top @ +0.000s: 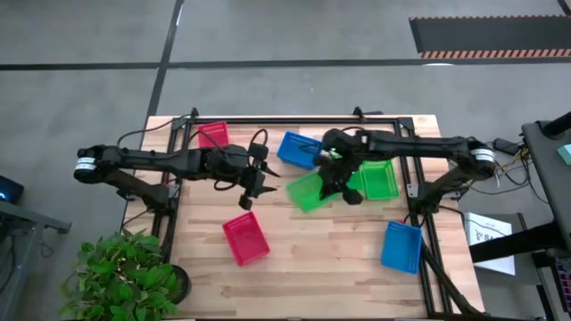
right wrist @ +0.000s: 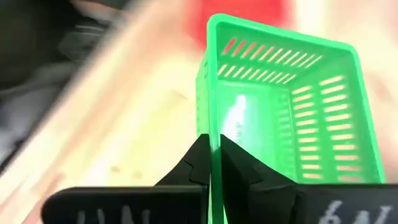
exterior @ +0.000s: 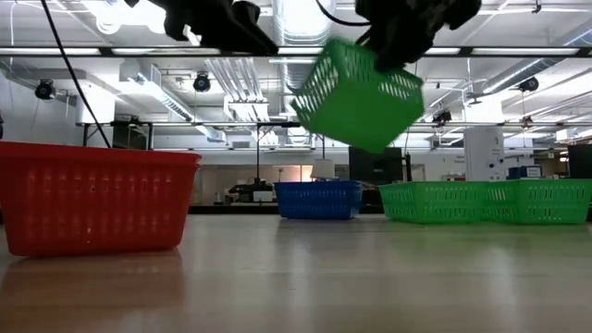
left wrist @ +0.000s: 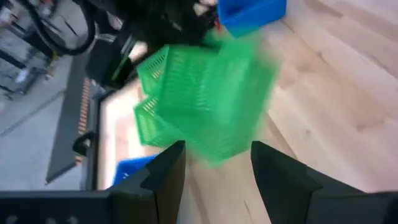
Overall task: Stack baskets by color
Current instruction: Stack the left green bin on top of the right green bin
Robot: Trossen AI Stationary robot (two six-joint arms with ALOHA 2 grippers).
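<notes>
high view, right gripper (top: 332, 181): over mid surface, jaws pinching the wall of a tilted green basket (top: 306, 191)
high view, left gripper (top: 256, 183): near that basket's left side, not touching it, jaws spread
high view, other baskets: second green basket (top: 379, 179) on the wooden surface (top: 339, 259) just right of the held one; blue basket (top: 297, 148) at back centre; another blue basket (top: 401, 246) front right; red basket (top: 245, 238) front left; red basket at back left (top: 212, 135)
low view: held green basket (exterior: 359, 93) hangs tilted, clear of the surface, under the right gripper; red basket (exterior: 92, 209) close on the left; blue basket (exterior: 319, 199) and a row of green basket walls (exterior: 486, 201) stand farther back
left wrist view: left fingers (left wrist: 163, 174) apart with nothing between them; green basket (left wrist: 205, 102) ahead, blurred; blue basket (left wrist: 252, 12) beyond
right wrist view: right fingers (right wrist: 199, 163) pressed onto the green basket's rim wall (right wrist: 214, 140); basket opening faces the camera; red blur behind it
</notes>
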